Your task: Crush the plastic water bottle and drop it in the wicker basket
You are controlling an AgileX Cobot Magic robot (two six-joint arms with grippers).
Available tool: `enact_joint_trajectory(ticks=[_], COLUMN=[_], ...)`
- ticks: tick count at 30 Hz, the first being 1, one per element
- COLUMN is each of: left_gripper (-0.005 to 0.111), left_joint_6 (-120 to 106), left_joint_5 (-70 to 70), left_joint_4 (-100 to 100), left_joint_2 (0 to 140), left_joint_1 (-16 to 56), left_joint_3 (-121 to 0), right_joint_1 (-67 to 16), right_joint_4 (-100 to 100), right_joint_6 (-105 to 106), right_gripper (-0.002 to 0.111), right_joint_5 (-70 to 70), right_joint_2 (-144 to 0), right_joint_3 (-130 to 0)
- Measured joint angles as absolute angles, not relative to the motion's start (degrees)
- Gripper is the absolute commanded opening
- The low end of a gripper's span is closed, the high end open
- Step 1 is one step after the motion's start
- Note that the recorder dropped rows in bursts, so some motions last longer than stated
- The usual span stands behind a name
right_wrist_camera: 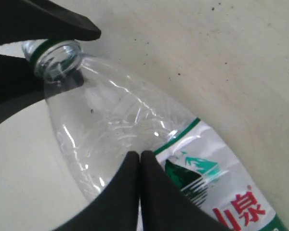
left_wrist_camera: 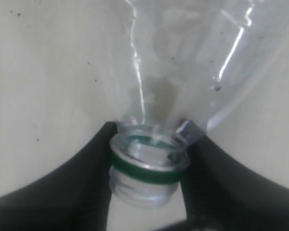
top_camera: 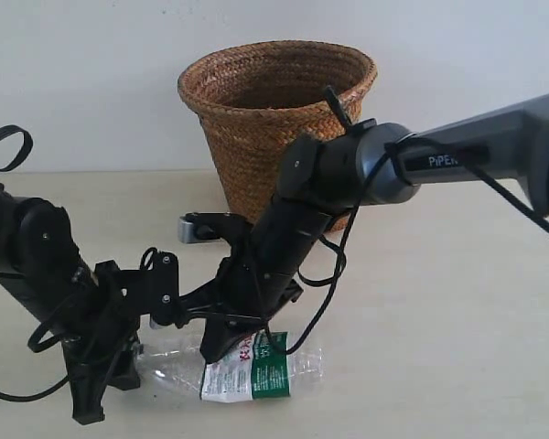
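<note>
The plastic water bottle (top_camera: 297, 364) lies on its side on the table, uncapped, with a green ring on its neck and its white-and-green label (right_wrist_camera: 216, 178) on the body. My left gripper (left_wrist_camera: 147, 163) is shut on the neck just under the green ring, at the bottle's left end (top_camera: 135, 355). Its black fingers (right_wrist_camera: 48, 24) also show in the right wrist view. My right gripper (right_wrist_camera: 139, 156) is shut with nothing between its fingers. Its tips press down on the clear body beside the label (top_camera: 212, 355). The wicker basket (top_camera: 274, 101) stands upright behind both arms.
The right arm (top_camera: 457, 155) reaches in from the right, passing in front of the basket. A small grey part of my right gripper shows near the basket's base. A white wall rises behind.
</note>
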State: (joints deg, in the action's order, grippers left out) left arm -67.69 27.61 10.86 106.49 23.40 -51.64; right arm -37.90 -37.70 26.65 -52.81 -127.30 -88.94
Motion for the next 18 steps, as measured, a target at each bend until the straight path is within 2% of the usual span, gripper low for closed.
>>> enact_joint_trajectory(ticks=[9,18], left_gripper=[0.004,0.004], left_joint_6=[-67.6,-67.5], left_joint_5=[27.6,27.6], left_joint_4=[11.9,12.2], left_joint_2=[106.5,106.5], left_joint_1=[23.5,23.5], left_joint_3=[-51.6,-51.6], right_joint_1=[-38.1,-38.2], right_joint_4=[-35.0,-33.8], right_joint_6=[31.5,57.0], right_gripper=[0.000,0.000], right_joint_5=[-52.4,-57.0], right_joint_2=[-122.0,-112.8], right_joint_3=[-87.9,-86.2])
